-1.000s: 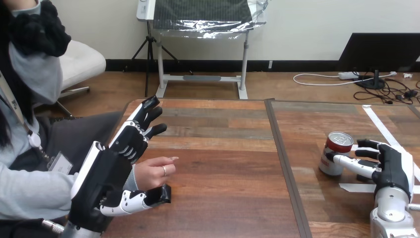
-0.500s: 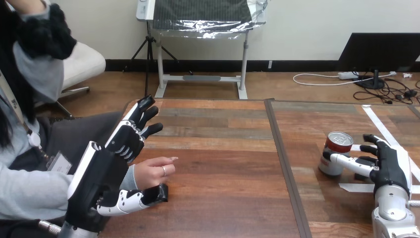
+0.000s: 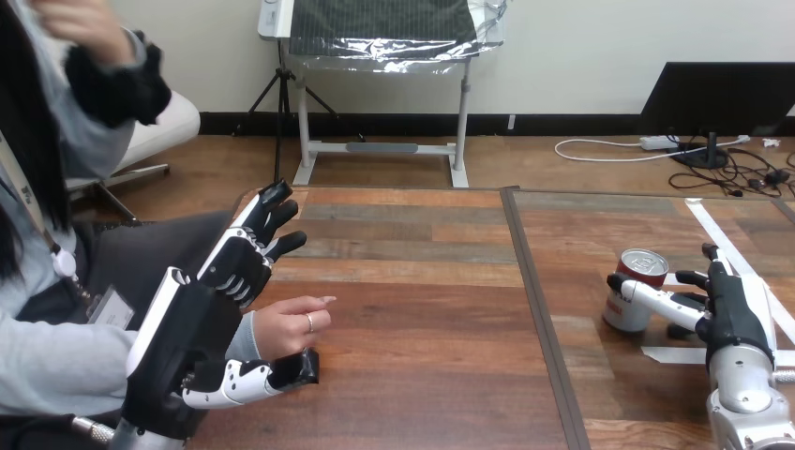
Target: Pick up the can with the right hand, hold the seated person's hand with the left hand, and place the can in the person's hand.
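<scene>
In the head view, the can stands upright on the table at the right, with the right hand just beside it, fingers loosely apart and thumb lying against its side. The left hand has straight, spread fingers above the person's hand and its thumb underneath.

Wooden table, dark seam down middle; white tape strips at right.
</scene>
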Controlling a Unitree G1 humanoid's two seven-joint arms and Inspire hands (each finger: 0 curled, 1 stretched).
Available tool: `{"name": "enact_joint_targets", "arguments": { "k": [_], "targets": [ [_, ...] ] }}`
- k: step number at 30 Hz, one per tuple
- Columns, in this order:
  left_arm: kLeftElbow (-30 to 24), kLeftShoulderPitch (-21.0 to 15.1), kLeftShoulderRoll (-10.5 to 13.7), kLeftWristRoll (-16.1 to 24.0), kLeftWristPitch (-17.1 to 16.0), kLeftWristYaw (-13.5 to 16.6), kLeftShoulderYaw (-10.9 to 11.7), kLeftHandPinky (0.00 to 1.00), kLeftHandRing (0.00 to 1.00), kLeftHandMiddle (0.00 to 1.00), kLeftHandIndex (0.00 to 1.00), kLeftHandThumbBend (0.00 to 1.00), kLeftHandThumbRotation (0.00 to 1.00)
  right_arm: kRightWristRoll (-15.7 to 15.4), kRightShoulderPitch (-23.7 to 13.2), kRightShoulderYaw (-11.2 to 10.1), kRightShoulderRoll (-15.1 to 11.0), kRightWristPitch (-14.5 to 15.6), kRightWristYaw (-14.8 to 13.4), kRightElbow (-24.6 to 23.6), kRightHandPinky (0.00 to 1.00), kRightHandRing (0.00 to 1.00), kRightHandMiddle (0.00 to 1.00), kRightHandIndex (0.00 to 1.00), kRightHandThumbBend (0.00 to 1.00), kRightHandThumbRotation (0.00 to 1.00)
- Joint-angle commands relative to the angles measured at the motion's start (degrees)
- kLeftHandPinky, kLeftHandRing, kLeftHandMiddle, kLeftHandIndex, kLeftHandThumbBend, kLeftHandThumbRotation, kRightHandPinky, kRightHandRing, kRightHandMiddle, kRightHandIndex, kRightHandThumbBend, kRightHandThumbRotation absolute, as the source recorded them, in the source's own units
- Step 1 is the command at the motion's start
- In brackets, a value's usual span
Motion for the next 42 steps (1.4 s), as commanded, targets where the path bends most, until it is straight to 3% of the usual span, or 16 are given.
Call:
{"name": "enact_joint_targets", "arguments": {
  "k": [1, 8, 9, 10, 12, 18, 21, 24, 25, 27, 28, 30, 37, 42],
  "targets": [
    [0.41, -3.96, -0.28, -0.73, -0.49, -0.3, 0.34, 0.88, 0.96, 0.99, 0.94, 1.0, 0.44, 0.06, -4.76, 0.54, 0.84, 0.53, 1.06, -1.56, 0.92, 0.98, 0.99, 1.0, 1.0, 0.43],
    [0.14, -3.75, -0.25, -0.14, -0.48, 0.17, 0.32, 0.88, 0.96, 0.99, 0.94, 1.0, 0.45, 0.44, -4.9, 0.15, 1.0, -0.25, 1.8, -1.51, 0.99, 1.0, 1.0, 1.0, 1.0, 0.45],
    [0.06, -3.73, -0.36, -0.1, -0.6, 0.16, 0.24, 0.87, 0.96, 0.98, 0.94, 1.0, 0.45, 0.91, -5.29, -0.32, 1.21, -0.57, 2.17, -1.41, 0.88, 1.0, 1.0, 1.0, 1.0, 0.45],
    [0.0, -3.73, -0.44, -0.07, -0.7, 0.15, 0.18, 0.87, 0.96, 0.98, 0.94, 1.0, 0.45, 1.26, -5.57, -0.66, 1.37, -0.8, 2.44, -1.33, 0.78, 0.92, 0.93, 1.0, 1.0, 0.44],
    [-0.08, -3.72, -0.51, -0.18, -0.7, -0.04, 0.06, 0.88, 0.96, 0.98, 0.94, 1.0, 0.46, 1.56, -6.0, -0.96, 1.58, -1.03, 2.64, -1.24, 0.7, 0.87, 0.88, 1.0, 1.0, 0.44],
    [-0.36, -3.61, -0.57, -0.64, -0.2, -0.62, -0.17, 0.88, 0.97, 0.99, 0.95, 1.0, 0.45, 1.94, -6.84, -1.1, 1.9, -0.68, 2.51, -1.09, 0.68, 0.88, 0.88, 1.0, 1.0, 0.42],
    [-0.45, -3.46, -0.66, -0.13, -0.35, -0.19, -0.07, 0.89, 0.97, 0.99, 0.94, 1.0, 0.45, 2.15, -7.23, -1.3, 2.06, -0.52, 2.45, -0.98, 0.57, 0.77, 0.79, 1.0, 1.0, 0.41],
    [-0.6, -3.3, -0.74, 0.11, -0.46, 0.0, -0.08, 0.89, 0.97, 0.99, 0.94, 1.0, 0.45, 2.19, -7.67, -1.26, 2.23, -0.14, 2.34, -0.93, 0.41, 0.56, 0.59, 1.0, 1.0, 0.4],
    [-0.68, -3.23, -0.79, 0.19, -0.51, 0.09, -0.08, 0.89, 0.97, 0.99, 0.94, 1.0, 0.45, 2.03, -7.82, -1.07, 2.26, 0.02, 2.18, -0.93, 0.4, 0.58, 0.63, 1.0, 1.0, 0.4],
    [-0.81, -3.11, -0.84, 0.44, -0.65, 0.32, -0.07, 0.89, 0.96, 0.99, 0.94, 1.0, 0.45, 1.63, -8.09, -0.66, 2.34, 0.12, 1.78, -0.94, 0.41, 0.64, 0.69, 1.0, 1.0, 0.4],
    [-0.88, -3.04, -0.85, 0.58, -0.73, 0.43, -0.07, 0.89, 0.96, 0.98, 0.94, 1.0, 0.46, 1.45, -8.17, -0.5, 2.38, 0.05, 1.6, -0.95, 0.49, 0.73, 0.76, 1.0, 1.0, 0.4],
    [-1.05, -2.89, -0.85, 0.9, -0.82, 0.74, -0.06, 0.88, 0.96, 0.98, 0.94, 1.0, 0.46, 1.22, -8.4, -0.31, 2.47, 0.14, 1.43, -0.93, 0.56, 0.8, 0.81, 1.0, 1.0, 0.4],
    [-1.9, -2.31, -0.96, 1.03, -0.47, 1.23, -0.25, 0.87, 0.96, 0.98, 0.94, 1.0, 0.46, 0.91, -9.09, 0.05, 2.8, 0.63, 1.37, -0.8, 0.7, 0.89, 0.89, 1.0, 1.0, 0.4],
    [-2.28, -1.99, -1.01, 1.06, -0.65, 1.46, -0.31, 0.87, 0.96, 0.98, 0.94, 1.0, 0.46, 0.71, -9.53, 0.38, 3.07, 0.95, 1.07, -0.83, 0.72, 0.9, 0.89, 1.0, 1.0, 0.39]
  ]
}}
